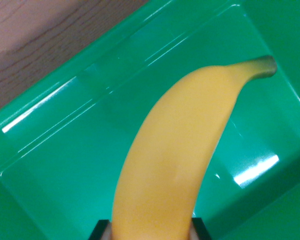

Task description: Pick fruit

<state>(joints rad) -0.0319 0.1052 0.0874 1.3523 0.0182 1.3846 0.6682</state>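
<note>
1. Wrist view: green bin (55, 165), glossy, filling most of the frame; rim running diagonally from lower left to upper right.
2. Wood-grain table (50, 35), upper left corner, outside the rim.
3. Open room: bare bin floor to the wrist view's left of the fruit; narrower strip to the right, bounded by an inner wall.
4. Banana (180, 150), yellow, dark stem tip pointing upper right, over the bin interior; contact with floor not discernible.
5. Gripper (150, 232), bottom edge; dark fingers (99, 230) flanking the banana's lower end, closed against it.
</note>
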